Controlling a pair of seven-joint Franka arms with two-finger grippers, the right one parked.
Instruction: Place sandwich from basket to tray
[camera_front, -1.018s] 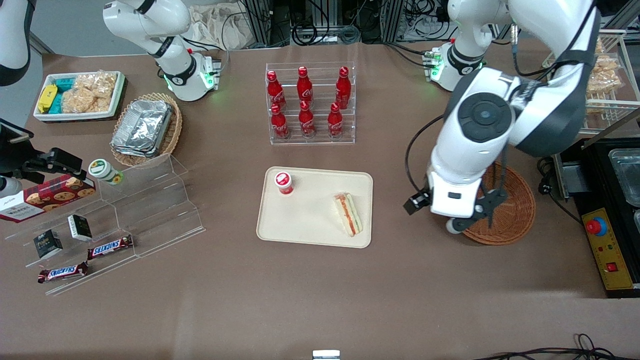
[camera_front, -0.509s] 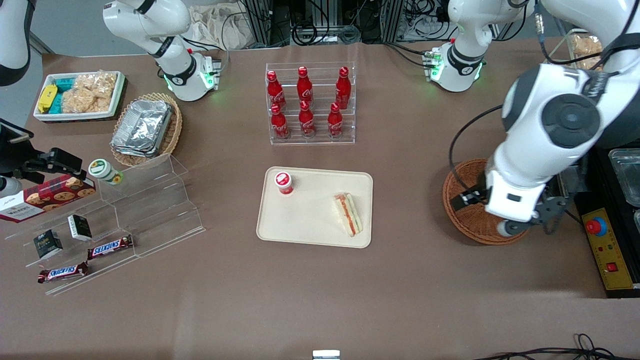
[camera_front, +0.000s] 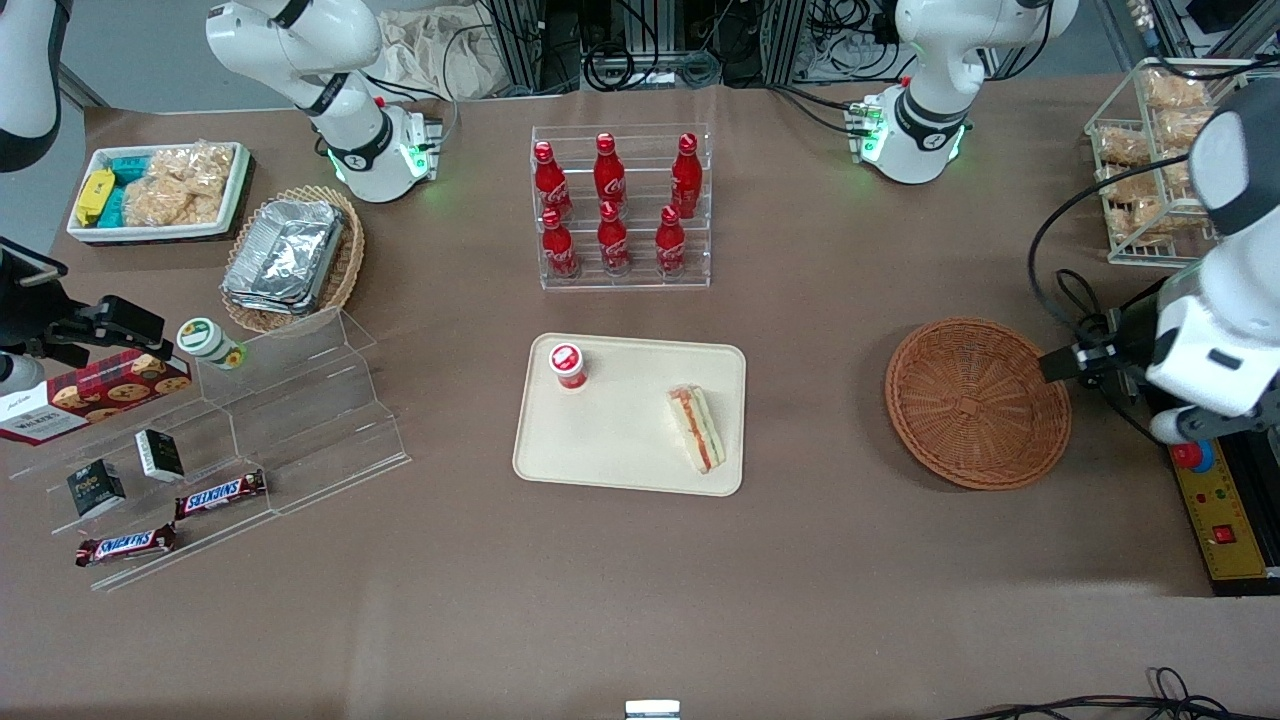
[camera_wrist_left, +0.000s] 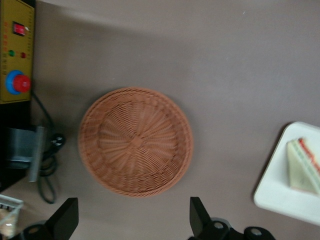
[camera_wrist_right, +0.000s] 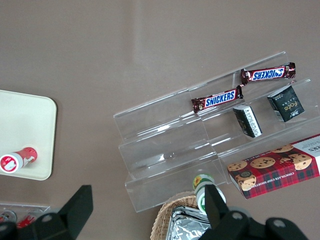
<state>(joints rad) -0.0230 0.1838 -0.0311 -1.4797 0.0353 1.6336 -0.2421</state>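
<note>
The left gripper (camera_wrist_left: 130, 220) hangs high with its fingers (camera_wrist_left: 67, 215) spread wide and nothing between them, above the table edge just past the empty wicker basket (camera_front: 978, 402), toward the working arm's end. The wrapped sandwich (camera_front: 697, 428) already lies on the cream tray (camera_front: 640, 470), near a small red-capped bottle (camera_front: 567, 365). It looks light, soft and crushable, its clear wrap slippery; if regrasped, a gentle pinch across the bread faces would suit.

The sandwich (camera_front: 697, 428) lies on the tray (camera_front: 620, 450); the basket (camera_front: 977, 402) sits between tray and tool (camera_wrist_left: 131, 220).
</note>
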